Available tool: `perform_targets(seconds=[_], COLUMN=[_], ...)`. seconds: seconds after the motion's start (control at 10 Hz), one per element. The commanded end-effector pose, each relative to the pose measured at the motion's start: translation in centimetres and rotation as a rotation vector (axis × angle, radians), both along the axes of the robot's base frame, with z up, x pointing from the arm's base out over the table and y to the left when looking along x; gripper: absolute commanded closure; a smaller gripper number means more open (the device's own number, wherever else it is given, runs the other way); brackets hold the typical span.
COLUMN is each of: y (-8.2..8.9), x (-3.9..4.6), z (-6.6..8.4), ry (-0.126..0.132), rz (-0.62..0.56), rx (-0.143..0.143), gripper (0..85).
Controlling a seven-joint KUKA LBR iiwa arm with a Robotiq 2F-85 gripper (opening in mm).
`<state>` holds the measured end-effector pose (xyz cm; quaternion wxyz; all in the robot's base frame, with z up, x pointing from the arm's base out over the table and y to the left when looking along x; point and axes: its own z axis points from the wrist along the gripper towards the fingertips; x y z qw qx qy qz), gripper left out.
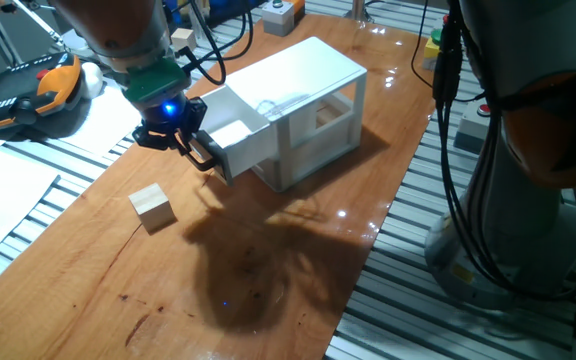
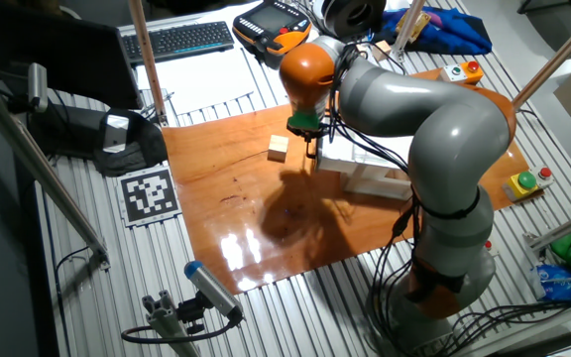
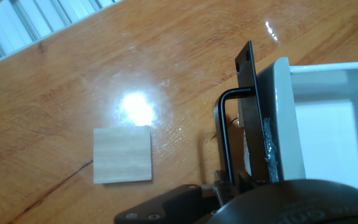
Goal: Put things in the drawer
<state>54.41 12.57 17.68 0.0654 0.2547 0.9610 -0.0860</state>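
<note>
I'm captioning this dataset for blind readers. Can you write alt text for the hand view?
Seen from above, a pale wooden cube lies alone on the wooden table, left of the white upper drawer, which is pulled open. The drawer's black bar handle sits between them, near the gripper.

A glossy, reddish-brown wooden desk (image 1: pixel 298 270) carries two things. A small white box-shaped cabinet (image 1: pixel 313 110) stands on its far part, with its upper white drawer (image 1: pixel 236 135) pulled out toward the desk's open middle. A small pale wooden cube (image 1: pixel 153 207) lies flat on the desk near the drawer's front, apart from it. Beyond the cube from the cabinet, the wood is bare, with bright glints of lamp light.
</note>
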Motion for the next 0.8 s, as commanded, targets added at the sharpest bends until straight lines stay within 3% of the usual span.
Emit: perform_targets(seconds=[0.0, 0.5, 0.7], y=[0.00, -0.08, -0.11], x=[-0.02, -0.18, -0.34], z=[0.04, 0.60, 0.88], ry=[-0.002, -0.003, 0.000], rz=[-0.001, 0.009, 0.011], rx=[-0.003, -0.016, 0.008], gripper=[51.0, 51.0, 51.0])
